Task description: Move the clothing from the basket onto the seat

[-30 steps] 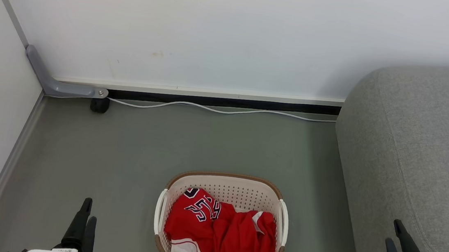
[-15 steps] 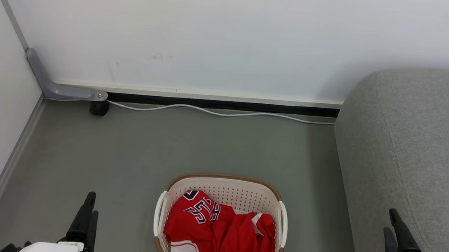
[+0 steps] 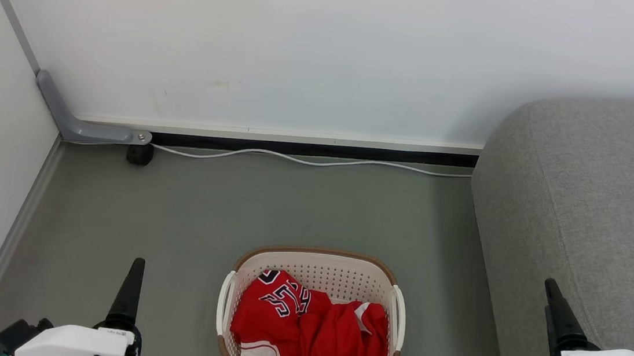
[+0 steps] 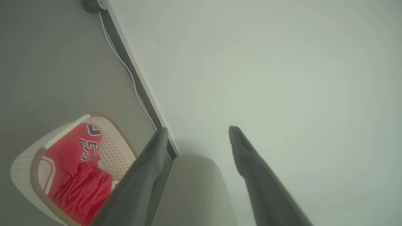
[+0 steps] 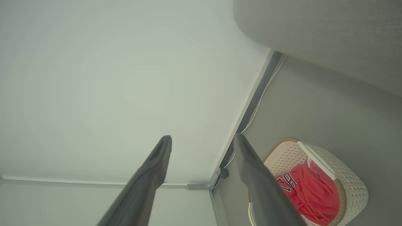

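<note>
Two empty grippers: left gripper at lower left of the head view, right gripper at lower right, both with jaws spread wide, nothing between them, both well clear of the load. Zero garments on the seat, which takes up the right side of the frame. All visible clothing sits bunched in the basket at bottom centre, on the floor just left of the seat's front. Risks as I read them. One: long fingers come down too near the perforated wall or a white handle, hook it, and the light basket skids or tips. Two: the pinch takes just the top red fold, the rest trails, catches the rim and drags the basket up, or slips out and lands on the floor between basket and seat. Three: right gripper shows over the seat's front face, likely close to it, so a careless swing can scrape the upholstery. Four: seat edge is rounded, so a garment released near it probably slides off; drop it well in from the edge. Can't tell how many pieces lie under the red top layer, so a premature "done" call is possible too.
</note>
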You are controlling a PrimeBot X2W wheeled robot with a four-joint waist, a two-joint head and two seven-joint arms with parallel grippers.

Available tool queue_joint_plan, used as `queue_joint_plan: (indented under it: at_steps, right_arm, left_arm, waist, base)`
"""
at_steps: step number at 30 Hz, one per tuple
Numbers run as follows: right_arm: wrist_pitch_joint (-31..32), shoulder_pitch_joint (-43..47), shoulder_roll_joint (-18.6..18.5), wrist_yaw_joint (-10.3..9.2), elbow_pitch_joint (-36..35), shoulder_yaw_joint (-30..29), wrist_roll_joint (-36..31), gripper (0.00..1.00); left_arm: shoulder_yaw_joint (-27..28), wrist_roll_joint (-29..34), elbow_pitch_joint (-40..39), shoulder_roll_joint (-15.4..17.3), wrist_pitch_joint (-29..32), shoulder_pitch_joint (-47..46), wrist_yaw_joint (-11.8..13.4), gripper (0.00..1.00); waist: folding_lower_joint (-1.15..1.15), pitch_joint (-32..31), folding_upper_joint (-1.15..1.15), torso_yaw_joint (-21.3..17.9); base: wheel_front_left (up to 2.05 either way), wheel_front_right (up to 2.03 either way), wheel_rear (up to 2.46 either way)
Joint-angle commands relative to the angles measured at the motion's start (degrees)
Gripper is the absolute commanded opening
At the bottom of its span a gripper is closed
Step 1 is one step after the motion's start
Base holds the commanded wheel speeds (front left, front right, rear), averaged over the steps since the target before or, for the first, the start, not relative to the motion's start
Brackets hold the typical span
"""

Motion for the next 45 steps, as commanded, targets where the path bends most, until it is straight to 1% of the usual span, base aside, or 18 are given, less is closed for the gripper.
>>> queue_joint_plan:
  at_steps: [1, 23, 26, 45]
  right_arm:
    - [-0.99, -3.23, -1.12, 0.19, -0.91, 0.59, -1.34, 1.00]
    - [-4.68, -8.30, -2.57, 0.20, 3.11, 3.88, -19.58, 1.00]
    - [-5.36, -9.11, -2.74, 0.21, 3.83, 4.35, -22.60, 1.00]
    - [-8.38, -12.27, -3.79, 0.22, 6.52, 6.99, -35.93, 1.00]
  left_arm:
    - [0.27, 1.36, -1.04, 0.96, -0.50, -3.77, -0.17, 1.00]
    - [-2.54, 18.89, 1.71, 2.07, -4.22, -7.56, -0.26, 1.00]
    - [-3.00, 22.50, 2.44, 2.32, -4.89, -8.31, -0.28, 1.00]
    - [-3.54, 38.36, 4.61, 2.99, -7.92, -10.36, -0.35, 1.00]
  waist:
    - [-0.01, 0.00, 0.00, 0.00]
    - [-0.01, -0.09, 0.00, -0.37]
    - [-0.01, -0.11, 0.00, -0.45]
    - [-0.01, -0.76, 0.00, -0.82]
  base:
    - [0.00, 0.00, 0.00]
    - [0.00, 0.00, 0.00]
    - [0.00, 0.00, 0.00]
    - [0.00, 0.00, 0.00]
